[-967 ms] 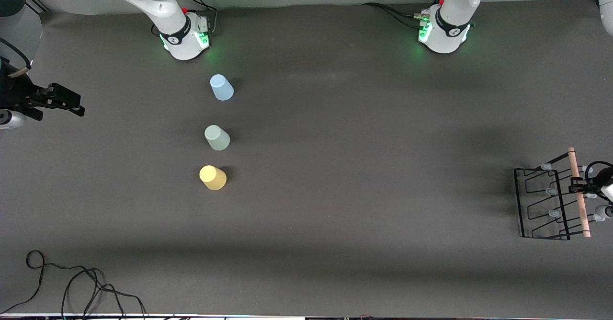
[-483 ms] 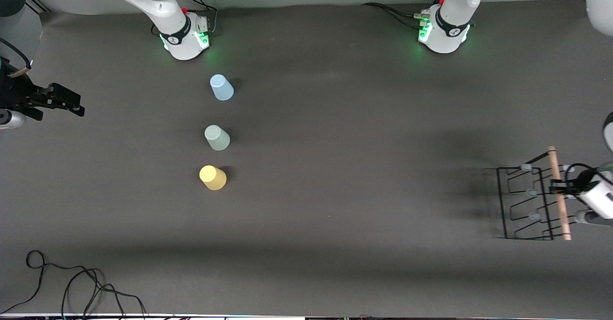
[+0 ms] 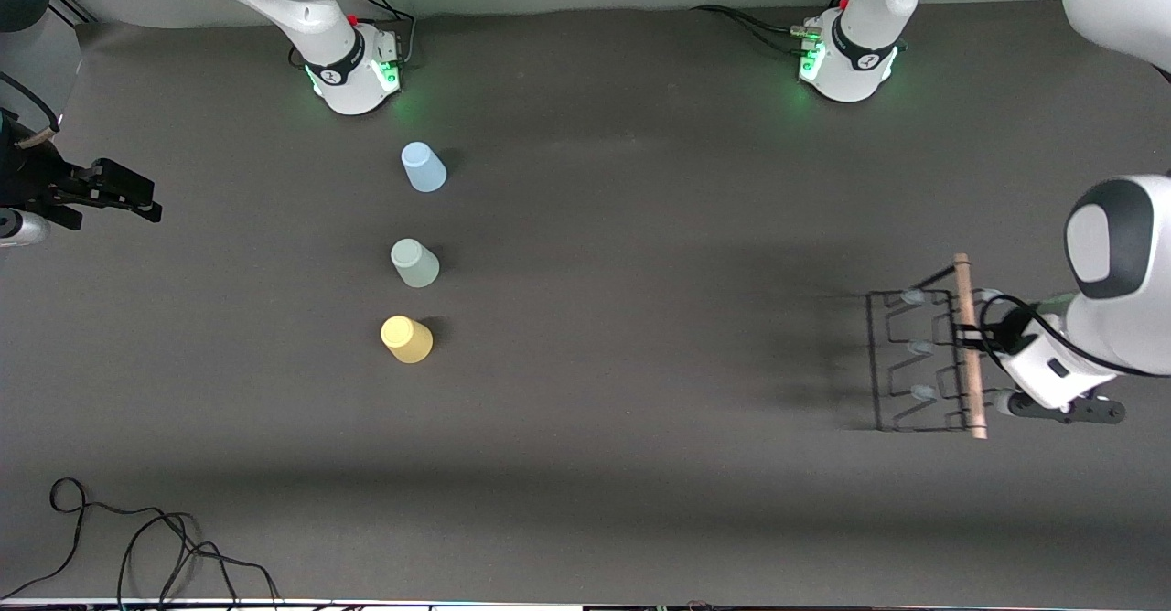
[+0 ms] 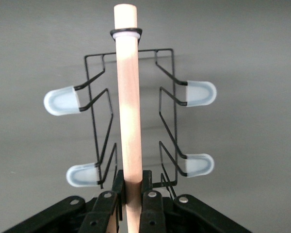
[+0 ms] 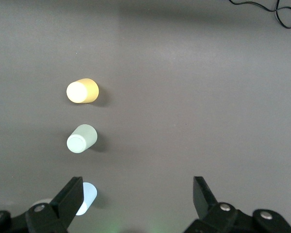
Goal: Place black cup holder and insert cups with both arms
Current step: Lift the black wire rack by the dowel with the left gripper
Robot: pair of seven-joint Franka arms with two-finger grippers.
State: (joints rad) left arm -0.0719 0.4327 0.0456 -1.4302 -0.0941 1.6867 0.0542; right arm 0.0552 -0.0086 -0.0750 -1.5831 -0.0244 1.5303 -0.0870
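carrying the black cup holder (image 3: 919, 361) by its wooden rod handle (image 3: 968, 346), our left claw (image 4: 131, 204) is clamped shut on the rod, over the worktop (image 3: 640, 318) toward the left arm's end. we judge the wire rack light and stiff but top-heavy in swing, so the rod's middle looks like the sound place to hold. its pale-tipped prongs (image 4: 62, 101) look soft-capped. our right claw (image 5: 136, 204) waits with jaws wide apart, holding nothing, over the right arm's end. three cups stand upside down in a row: blue cup (image 3: 423, 166), grey-green cup (image 3: 414, 262), yellow cup (image 3: 406, 338), likely light, smooth plastic. we see no brands or writing.
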